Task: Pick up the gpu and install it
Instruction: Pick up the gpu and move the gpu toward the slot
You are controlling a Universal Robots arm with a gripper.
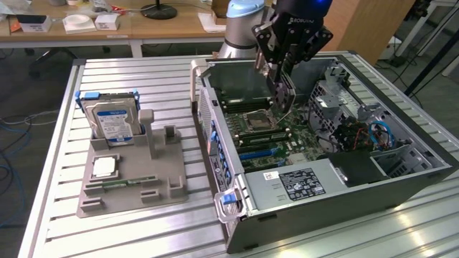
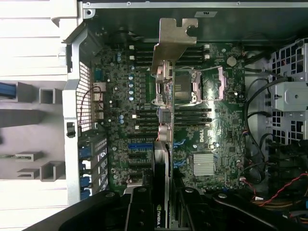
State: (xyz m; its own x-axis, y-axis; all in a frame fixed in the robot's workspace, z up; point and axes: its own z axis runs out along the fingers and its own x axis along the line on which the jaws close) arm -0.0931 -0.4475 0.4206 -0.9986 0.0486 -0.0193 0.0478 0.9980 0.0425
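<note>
Ribbed silver metal forms the table [image 1: 122, 70], its slats running under everything. On the exterior view's left sits a grey plastic tray [image 1: 133, 199] of blocky slots. A boxy hard drive [image 1: 111, 121] with a blue-white label stands upright at the tray's far end, and bare table lies on all sides of the tray. On the exterior view's right a dark steel computer case [image 1: 344, 215] lies on its side with the lid off, its walls a raised rim around the green motherboard [image 1: 287, 137]. Inside that rim the room is tight: a perforated drive cage [image 1: 334, 91] and a tangle of red, blue and black cables [image 1: 373, 134] crowd the right side, while the middle of the board is open from above. The black pincer [image 1: 281, 70] hangs over the far part of the case, its fingers partly closed and clamped on the gpu [image 1: 285, 97]. The card hangs below them, thin and flat, over the board. In the wrist view the gpu [image 2: 162, 159] shows edge-on between the two black fingers [image 2: 139, 211], with its bent silver bracket [image 2: 173, 43] at the end away from the pincer. Beneath it lie blue slots [image 2: 139, 144] and a finned silver heatsink [image 2: 203, 163]. Whether the card touches the board I cannot tell.
</note>
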